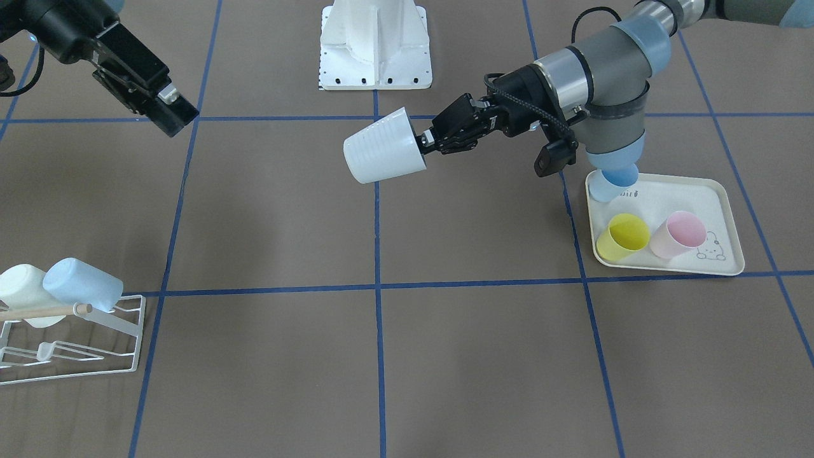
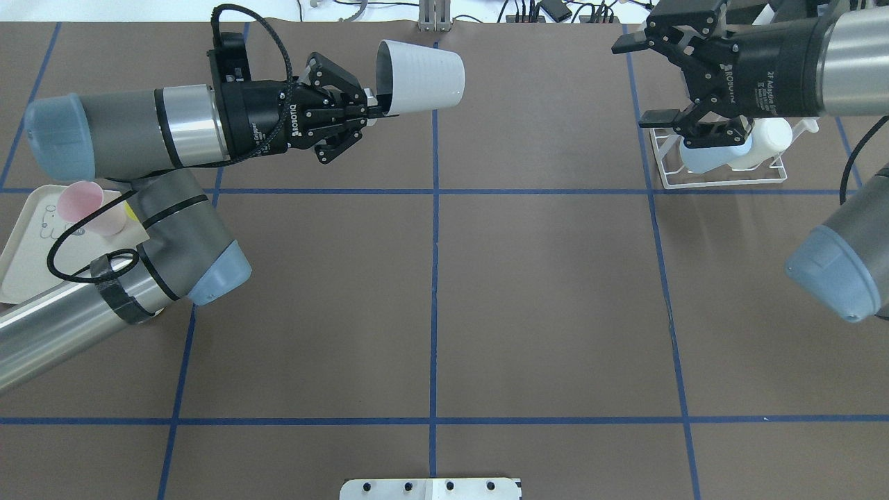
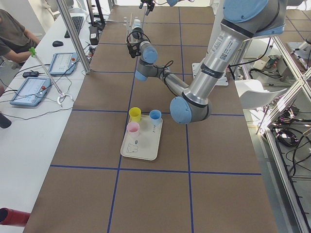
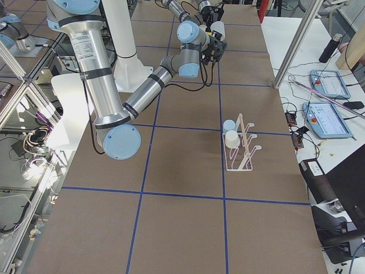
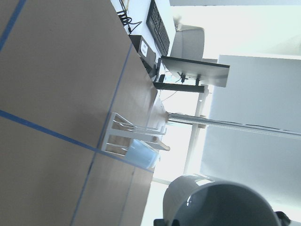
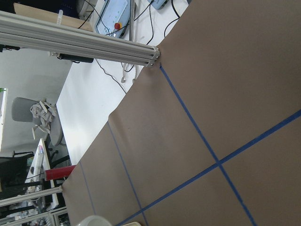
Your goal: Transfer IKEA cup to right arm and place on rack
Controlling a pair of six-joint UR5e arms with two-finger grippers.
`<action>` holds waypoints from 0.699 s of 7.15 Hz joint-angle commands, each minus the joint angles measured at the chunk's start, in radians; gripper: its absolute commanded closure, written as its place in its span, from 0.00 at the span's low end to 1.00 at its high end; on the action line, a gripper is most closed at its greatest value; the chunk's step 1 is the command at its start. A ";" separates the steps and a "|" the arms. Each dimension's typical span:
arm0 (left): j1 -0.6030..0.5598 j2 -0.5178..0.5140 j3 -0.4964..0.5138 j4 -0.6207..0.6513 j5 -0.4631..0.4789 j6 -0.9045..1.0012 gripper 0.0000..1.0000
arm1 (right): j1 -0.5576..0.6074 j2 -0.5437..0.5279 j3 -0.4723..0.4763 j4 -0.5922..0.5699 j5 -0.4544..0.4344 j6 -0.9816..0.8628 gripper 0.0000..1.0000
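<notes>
We've got the left hand (image 2: 375, 107) clamped on the rim of the white cup (image 2: 420, 73), holding it sideways in the air over the worktop (image 2: 542, 298) at its centre line, base pointing right. The right hand (image 2: 640, 83) is well apart from it, jaws spread wide, nothing between them. Far right, the rack (image 2: 722, 183) holds a blue cup (image 2: 705, 158) and a second white cup (image 2: 769, 137).

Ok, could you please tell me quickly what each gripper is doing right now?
Left gripper: shut on the white cup, by its rim.
Right gripper: open, empty.
</notes>
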 commanded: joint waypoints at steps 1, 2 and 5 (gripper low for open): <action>0.020 -0.039 0.026 -0.109 0.045 -0.082 1.00 | -0.027 0.082 -0.043 0.076 -0.005 0.127 0.00; 0.021 -0.042 0.025 -0.119 0.045 -0.097 1.00 | -0.029 0.092 -0.045 0.076 -0.006 0.142 0.00; 0.023 -0.042 0.028 -0.183 0.053 -0.165 1.00 | -0.037 0.152 -0.053 0.082 -0.046 0.269 0.00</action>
